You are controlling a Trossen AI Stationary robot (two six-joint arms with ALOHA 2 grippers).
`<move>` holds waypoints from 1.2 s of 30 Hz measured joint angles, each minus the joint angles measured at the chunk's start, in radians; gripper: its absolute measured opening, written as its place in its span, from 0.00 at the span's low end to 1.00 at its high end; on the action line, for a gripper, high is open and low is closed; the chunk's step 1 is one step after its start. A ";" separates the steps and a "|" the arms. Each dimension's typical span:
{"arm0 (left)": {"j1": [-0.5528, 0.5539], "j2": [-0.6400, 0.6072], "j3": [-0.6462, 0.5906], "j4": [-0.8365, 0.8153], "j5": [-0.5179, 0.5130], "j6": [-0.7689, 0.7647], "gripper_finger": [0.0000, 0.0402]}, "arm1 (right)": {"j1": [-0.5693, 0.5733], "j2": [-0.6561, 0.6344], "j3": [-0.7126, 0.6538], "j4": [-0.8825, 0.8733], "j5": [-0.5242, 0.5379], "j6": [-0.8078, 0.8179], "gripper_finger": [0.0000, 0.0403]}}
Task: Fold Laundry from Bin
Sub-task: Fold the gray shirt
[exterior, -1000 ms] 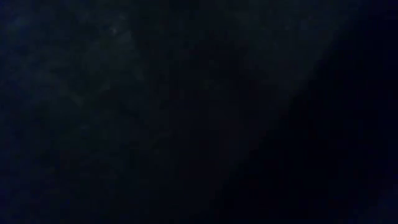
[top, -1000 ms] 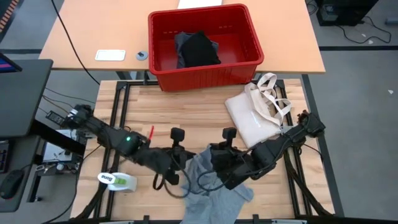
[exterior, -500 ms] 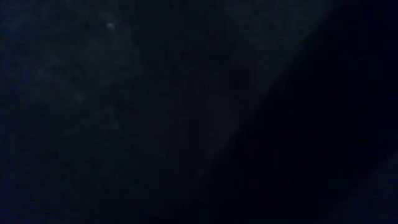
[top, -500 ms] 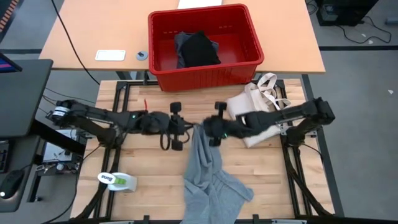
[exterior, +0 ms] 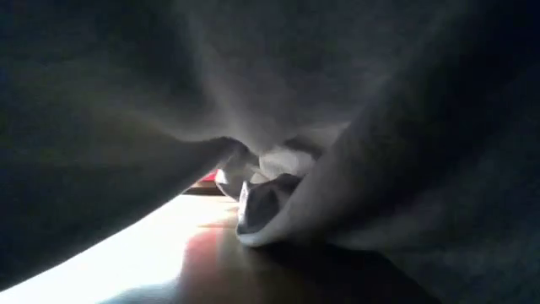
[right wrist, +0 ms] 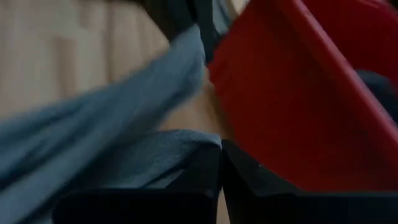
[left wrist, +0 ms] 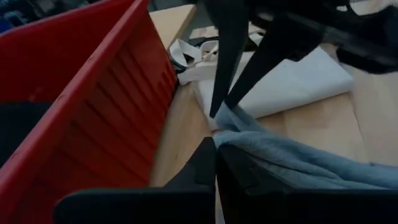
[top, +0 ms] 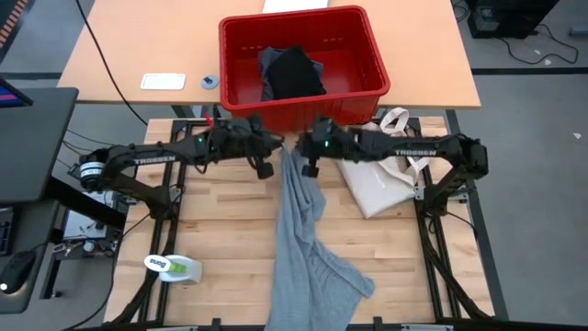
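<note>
Both tools, left (top: 276, 147) and right (top: 296, 150), pinch the grey T-shirt (top: 308, 248).

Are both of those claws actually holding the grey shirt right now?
Touching. Each wrist view shows its own dark fingers closed on a fold of the grey T-shirt: the left gripper and the right gripper, both beside the red bin.
</note>
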 joint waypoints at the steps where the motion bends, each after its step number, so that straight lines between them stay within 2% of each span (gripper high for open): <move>1: 0.015 0.002 0.000 0.001 0.006 -0.002 0.01 | -0.022 0.000 0.000 0.026 -0.061 -0.001 0.05; 4: 0.058 0.003 0.000 0.032 0.009 0.013 0.01 | -0.072 0.000 0.000 0.121 -0.162 -0.012 0.05; 10: 0.148 0.002 0.000 0.167 0.008 0.057 0.00 | -0.134 0.000 0.000 0.316 -0.128 -0.050 0.05; 16: 0.233 0.017 0.000 0.268 0.005 0.087 0.00 | -0.181 0.000 0.000 0.411 -0.134 -0.091 0.05; 22: 0.289 0.063 0.000 0.281 -0.007 0.021 0.01 | -0.231 0.000 0.000 0.385 -0.181 -0.069 0.05; 26: 0.285 0.103 0.000 0.278 -0.004 0.043 0.01 | -0.241 0.000 0.000 0.352 -0.229 -0.050 0.05; 29: 0.278 0.129 0.000 0.283 -0.003 0.052 0.01 | -0.242 0.000 0.001 0.334 -0.226 -0.033 0.05; 33: 0.267 0.143 0.000 0.285 -0.003 0.056 0.01 | -0.237 0.000 0.001 0.312 -0.155 -0.013 0.05; 36: 0.255 0.145 0.000 0.291 -0.003 0.062 0.01 | -0.237 0.000 0.001 0.284 -0.200 -0.045 0.04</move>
